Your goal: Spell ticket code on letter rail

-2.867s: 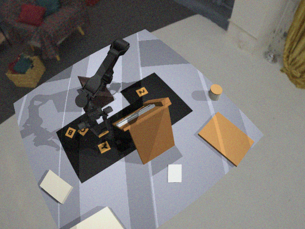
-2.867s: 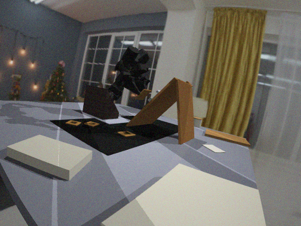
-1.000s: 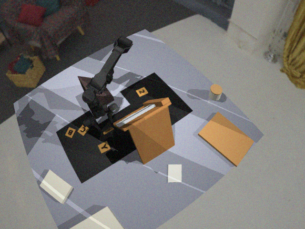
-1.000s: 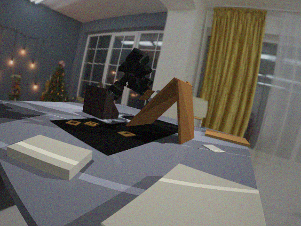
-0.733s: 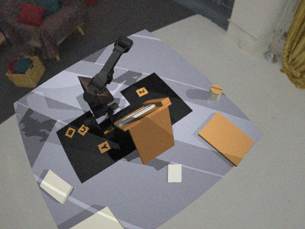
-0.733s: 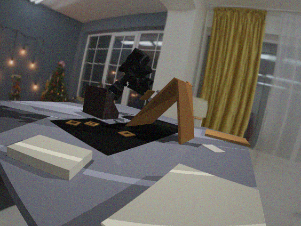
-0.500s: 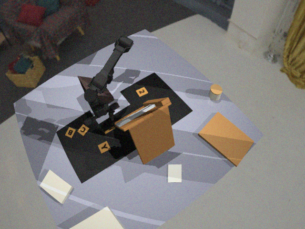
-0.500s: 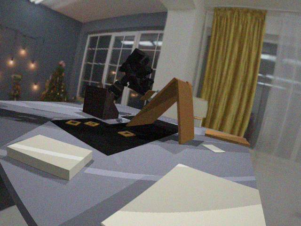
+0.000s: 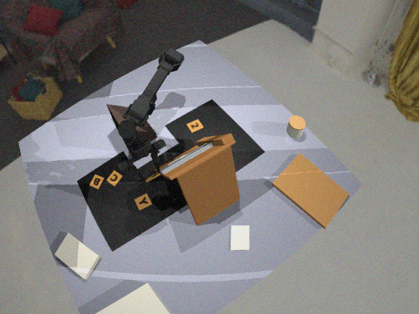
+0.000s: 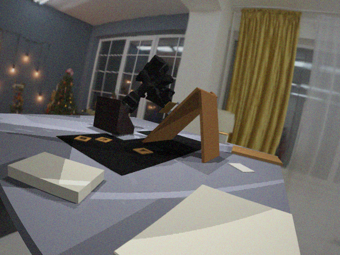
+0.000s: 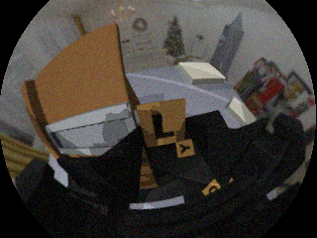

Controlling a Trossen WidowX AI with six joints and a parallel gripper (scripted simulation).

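My gripper (image 9: 152, 173) (image 11: 163, 125) is shut on the orange L tile (image 9: 153, 176) (image 10: 169, 107) (image 11: 172, 110), held up just outside the lower-left end of the pale rail (image 9: 187, 158) (image 11: 91, 133). The rail runs along the top of the tilted orange board (image 9: 209, 189) (image 10: 210, 126) (image 11: 84, 79); no tile shows in it. Tiles Y (image 9: 143, 201) (image 10: 143, 151) (image 11: 185, 148), C (image 9: 114, 178) (image 10: 103, 139) (image 11: 212, 187), B (image 9: 96, 181) (image 10: 83, 138) and 2 (image 9: 194, 125) lie flat. A small white card (image 9: 239, 237) (image 10: 241, 167) shows no readable print.
A black mat (image 9: 111, 219) (image 10: 120, 164) lies under the tiles. An orange slab (image 9: 310, 190) (image 10: 256, 155) and an orange-topped cylinder (image 9: 296, 126) stand right of the board in the top view. Cream blocks (image 9: 77, 256) (image 10: 54, 174) lie toward the counter's near side.
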